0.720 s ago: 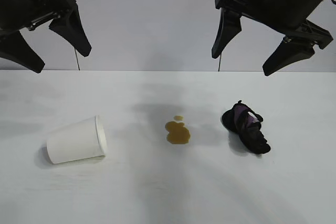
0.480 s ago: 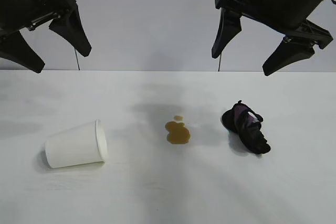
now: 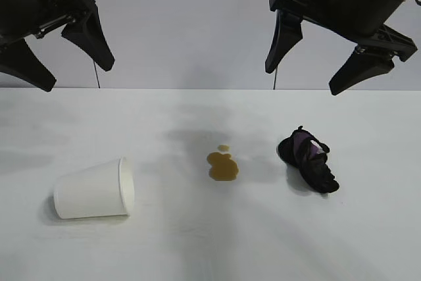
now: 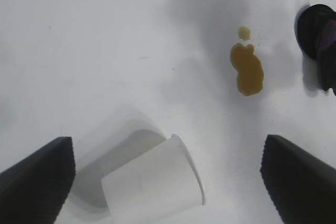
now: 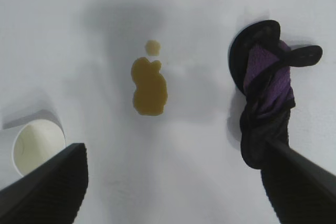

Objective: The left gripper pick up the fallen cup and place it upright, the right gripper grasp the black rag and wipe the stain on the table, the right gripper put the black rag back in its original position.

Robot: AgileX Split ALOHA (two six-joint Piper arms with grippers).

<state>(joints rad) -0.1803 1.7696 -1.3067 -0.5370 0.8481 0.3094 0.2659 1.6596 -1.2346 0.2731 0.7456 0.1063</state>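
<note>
The plain white paper cup (image 3: 93,189) is lying on its side at the lower left of the worktop (image 3: 197,241), well below the left gripper (image 3: 71,64), whose fingers (image 3: 89,37) are standing open and empty.

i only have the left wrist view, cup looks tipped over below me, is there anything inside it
Observer: The right wrist view looks into the cup's open mouth; the inside shows plain white, no liquid visible.
Operator: where is the right arm
Observer: The right gripper hangs open high above the black rag, touching nothing.
Operator: i only see part of the rag, what shape is it
Observer: It lies bunched in one elongated heap with purple patches, apart from the stain on the table.
</note>
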